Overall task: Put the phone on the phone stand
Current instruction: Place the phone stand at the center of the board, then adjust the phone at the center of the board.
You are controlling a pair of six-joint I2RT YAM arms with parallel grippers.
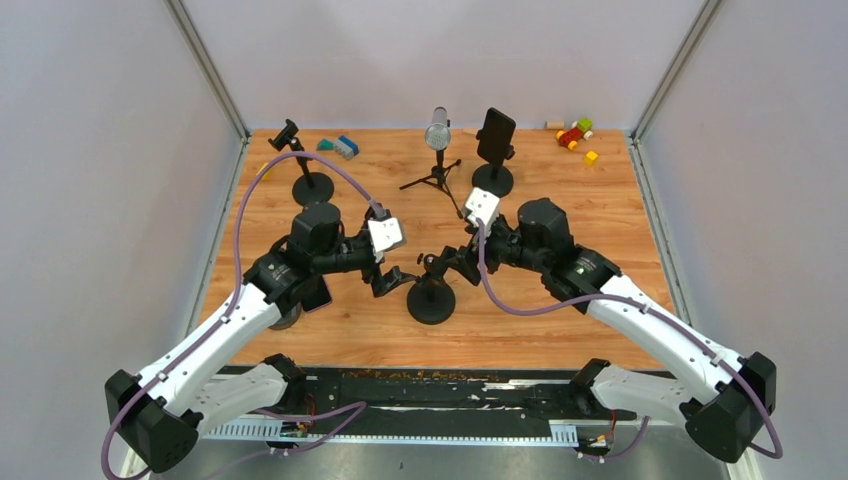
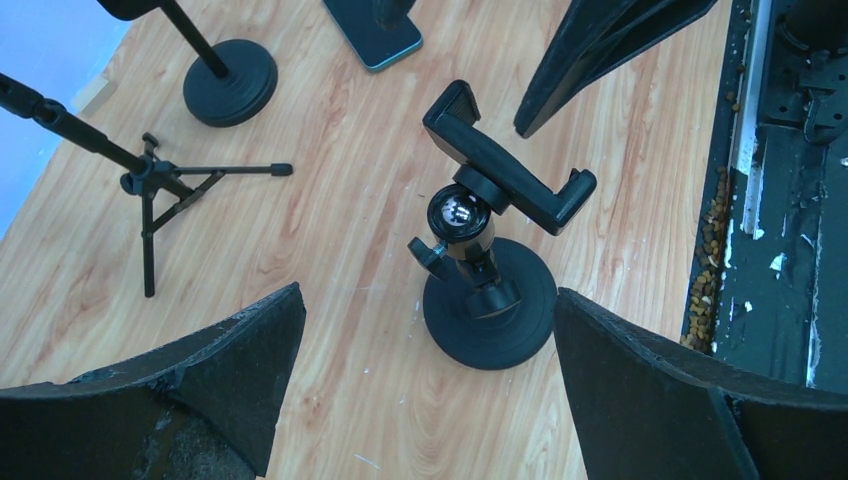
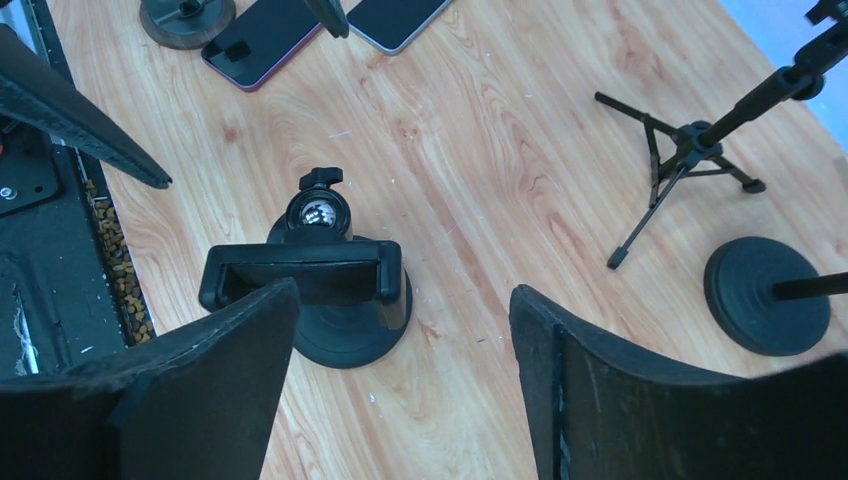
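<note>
The black phone stand stands at the table's near centre, its clamp empty and tilted on a ball joint. It also shows in the right wrist view. A dark phone lies flat on the table beside my left arm, seen in the right wrist view. The right wrist view shows two phones lying side by side. My left gripper is open and empty just left of the stand. My right gripper is open and empty just right of it.
A microphone on a tripod stands at the back centre. A second stand holding a phone is to its right, a third stand at the back left. Toy blocks lie in the far right corner.
</note>
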